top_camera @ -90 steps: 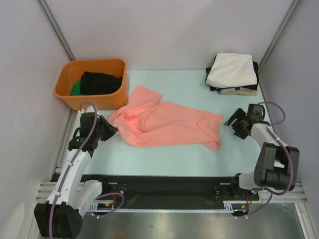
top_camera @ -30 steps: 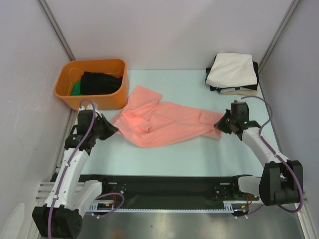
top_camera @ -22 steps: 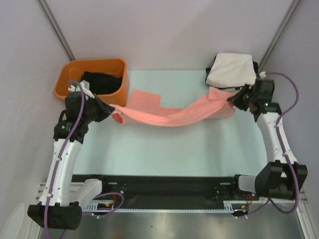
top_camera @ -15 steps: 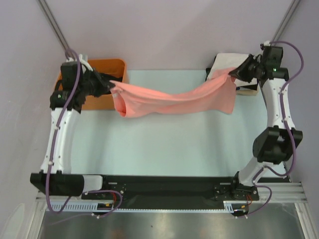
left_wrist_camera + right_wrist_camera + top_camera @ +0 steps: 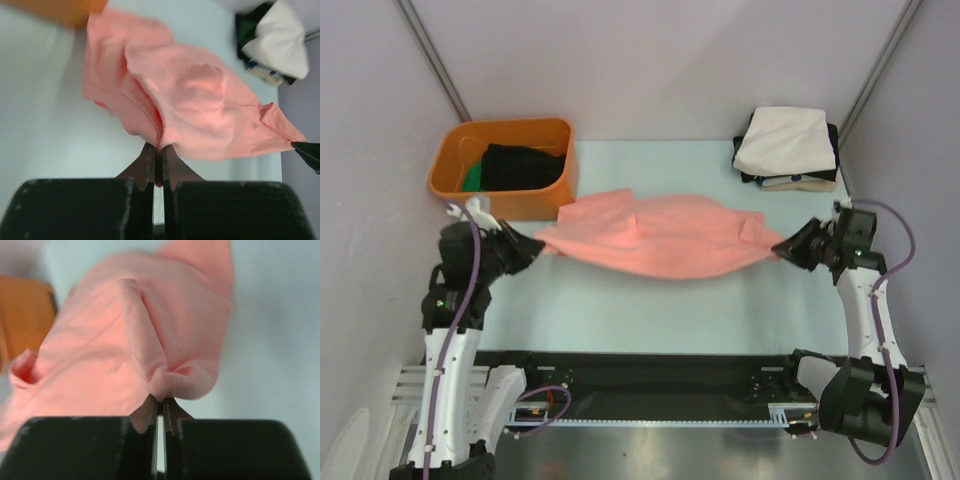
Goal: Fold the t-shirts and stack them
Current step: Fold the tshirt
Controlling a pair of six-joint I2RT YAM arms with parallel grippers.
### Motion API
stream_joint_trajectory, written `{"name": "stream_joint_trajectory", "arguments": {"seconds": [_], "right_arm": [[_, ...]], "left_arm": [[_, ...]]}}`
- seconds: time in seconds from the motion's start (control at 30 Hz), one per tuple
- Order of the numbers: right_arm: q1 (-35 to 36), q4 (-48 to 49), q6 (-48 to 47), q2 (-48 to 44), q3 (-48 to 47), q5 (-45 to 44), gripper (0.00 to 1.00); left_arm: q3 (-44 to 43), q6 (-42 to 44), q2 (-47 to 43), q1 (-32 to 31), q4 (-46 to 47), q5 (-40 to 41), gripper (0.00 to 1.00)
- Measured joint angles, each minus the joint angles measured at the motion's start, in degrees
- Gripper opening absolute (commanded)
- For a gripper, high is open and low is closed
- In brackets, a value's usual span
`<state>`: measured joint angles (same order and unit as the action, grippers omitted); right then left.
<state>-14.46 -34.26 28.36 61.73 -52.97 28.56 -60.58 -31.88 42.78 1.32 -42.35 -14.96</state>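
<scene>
The pale mint table is boxed in by plain lilac-grey walls. Across its middle the salmon-pink t-shirt is stretched from nine o'clock to three. The left gripper pinches the nine o'clock end, jaws pressed on cloth; the right gripper nips the three o'clock end likewise. An orange tub holding dark cloth stands at ten o'clock. The folded t-shirts, cream-white on top, are stacked at two.

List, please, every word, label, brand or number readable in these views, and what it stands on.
No text can be read.
The pink t-shirt and the orange tub look plain.
A small dark print at the edge of the folded stack is too small to read.
</scene>
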Motion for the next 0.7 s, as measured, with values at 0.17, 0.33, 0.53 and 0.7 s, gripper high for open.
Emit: {"name": "stream_joint_trajectory", "arguments": {"seconds": [0.17, 0.33, 0.53, 0.7], "right_arm": [[-1.8, 0.6, 3.3, -1.7, 15.3, -1.8, 1.00], [-3.0, 0.5, 4.7, -7.1, 15.1, -3.0, 1.00], [0.4, 2.6, 5.1, -7.4, 12.9, -5.3, 1.00], [3.2, 4.0, 5.6, -2.5, 14.0, -8.1, 0.97]], "left_arm": [[18.5, -3.0, -4.3, 0.0, -2.4, -0.6, 0.86], [22.0, -5.1, -7.0, 0.0, -4.8, -2.4, 1.00], [20.9, -5.0, -8.5, 0.0, -4.1, -2.2, 1.00], [22.1, -5.1, -8.7, -0.6, -3.3, -1.2, 1.00]]}}
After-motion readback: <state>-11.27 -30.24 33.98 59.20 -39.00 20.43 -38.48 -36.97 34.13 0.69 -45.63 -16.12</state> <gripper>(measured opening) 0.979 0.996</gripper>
